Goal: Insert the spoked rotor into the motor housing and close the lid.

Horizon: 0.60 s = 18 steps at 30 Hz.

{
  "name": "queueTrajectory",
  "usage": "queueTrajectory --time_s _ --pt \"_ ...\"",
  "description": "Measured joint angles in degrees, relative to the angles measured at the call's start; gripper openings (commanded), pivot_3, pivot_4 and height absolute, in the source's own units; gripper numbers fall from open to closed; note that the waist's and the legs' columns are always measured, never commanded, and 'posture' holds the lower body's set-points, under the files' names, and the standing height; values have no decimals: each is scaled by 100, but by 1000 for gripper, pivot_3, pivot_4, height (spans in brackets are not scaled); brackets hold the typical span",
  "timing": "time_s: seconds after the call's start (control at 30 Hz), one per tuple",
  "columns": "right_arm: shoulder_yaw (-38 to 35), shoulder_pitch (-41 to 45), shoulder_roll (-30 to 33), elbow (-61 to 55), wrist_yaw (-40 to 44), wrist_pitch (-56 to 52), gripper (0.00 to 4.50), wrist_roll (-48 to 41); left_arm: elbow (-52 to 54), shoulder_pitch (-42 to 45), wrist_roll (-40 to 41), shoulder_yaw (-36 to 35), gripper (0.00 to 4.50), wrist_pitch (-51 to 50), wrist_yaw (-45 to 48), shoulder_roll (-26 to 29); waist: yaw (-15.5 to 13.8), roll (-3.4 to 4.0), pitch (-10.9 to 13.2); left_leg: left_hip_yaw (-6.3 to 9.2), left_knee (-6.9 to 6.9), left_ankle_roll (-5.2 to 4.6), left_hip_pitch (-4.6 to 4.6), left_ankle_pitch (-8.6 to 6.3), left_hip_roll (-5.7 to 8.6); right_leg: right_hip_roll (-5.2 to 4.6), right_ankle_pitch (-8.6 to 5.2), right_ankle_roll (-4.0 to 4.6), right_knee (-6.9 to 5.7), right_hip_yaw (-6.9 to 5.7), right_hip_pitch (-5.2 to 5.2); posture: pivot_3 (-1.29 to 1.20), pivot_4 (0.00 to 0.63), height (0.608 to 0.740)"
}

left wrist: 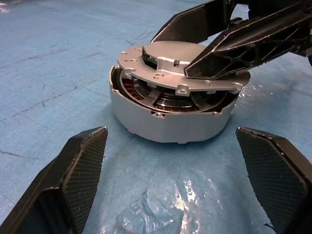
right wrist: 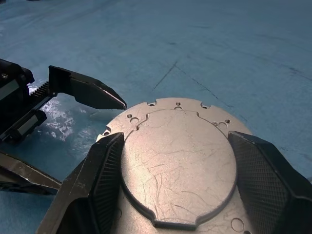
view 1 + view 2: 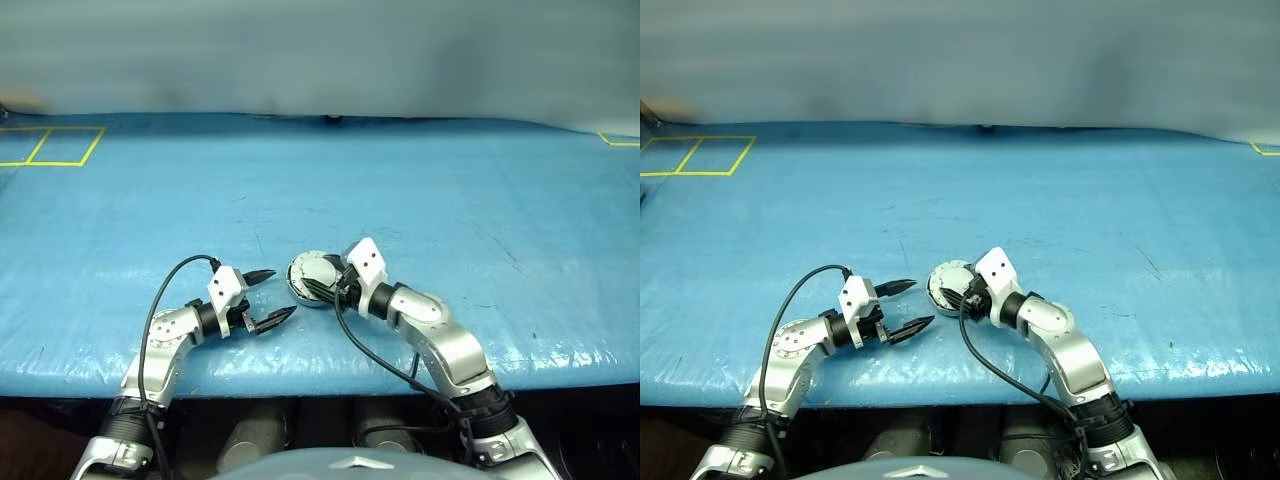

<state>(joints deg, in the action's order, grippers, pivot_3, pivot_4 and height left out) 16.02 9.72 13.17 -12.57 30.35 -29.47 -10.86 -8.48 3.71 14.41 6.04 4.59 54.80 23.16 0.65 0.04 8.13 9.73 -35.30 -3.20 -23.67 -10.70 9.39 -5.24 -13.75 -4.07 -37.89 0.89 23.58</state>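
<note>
No legible writing or brand was found on any part. One motor housing stood on the blue table, one lid lying tilted on its rim (copper windings visible beneath). The right gripper clamped the lid. The left gripper, fingers wide apart, waited at the housing's nine o'clock.

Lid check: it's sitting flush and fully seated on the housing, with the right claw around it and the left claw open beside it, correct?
Not flush. In the left wrist view the lid sits tilted on the housing, with the windings visible through the gap. The right claw is around it; the left claw is open alongside.
</note>
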Motion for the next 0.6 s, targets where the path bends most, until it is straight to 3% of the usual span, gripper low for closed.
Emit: queueTrajectory --time_s 0.6 --pt "518 484 -95 -315 -645 -1084 3019 611 0 1 0 3 4500 -2 23 -11 -3 0 0 0 -3 6 1 5 0 1 0 0 -5 -1 -1 0 150 740"
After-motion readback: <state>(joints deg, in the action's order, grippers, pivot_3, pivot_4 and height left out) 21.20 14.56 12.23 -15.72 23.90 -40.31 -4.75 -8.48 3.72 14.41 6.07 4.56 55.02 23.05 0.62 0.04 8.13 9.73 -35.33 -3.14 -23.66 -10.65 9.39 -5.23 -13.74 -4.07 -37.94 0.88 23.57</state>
